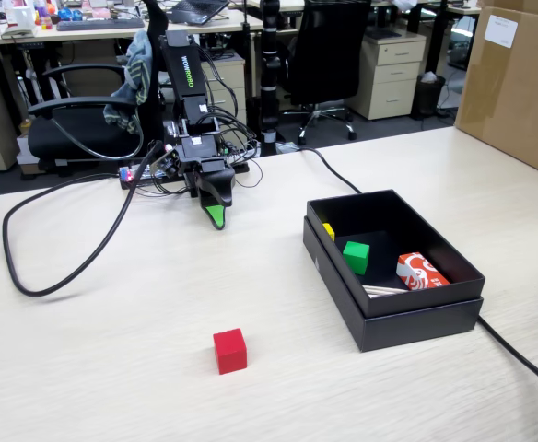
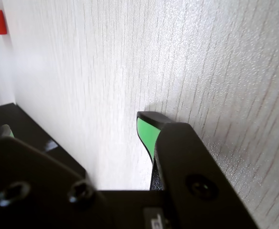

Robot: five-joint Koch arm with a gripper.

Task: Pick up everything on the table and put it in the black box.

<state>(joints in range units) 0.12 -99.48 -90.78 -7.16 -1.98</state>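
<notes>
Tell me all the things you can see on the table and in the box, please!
red cube: one, red, alone on the table, in front of the arm in the fixed view, outside the box
table: one, light beige wood grain, under everything
black box: one, matte black, low walls, on the table right of the red cube in the fixed view
green cube: one, green, inside the black box
yellow piece: one, yellow, inside the box at its far left wall; shape unclear
red-and-white packet: one, inside the box, right of the green cube
black cable: one, black, looping over the table's left side
brown carton: one, brown, far right
gripper: one, black with green tip, pointing down near the table; open or shut unclear
</notes>
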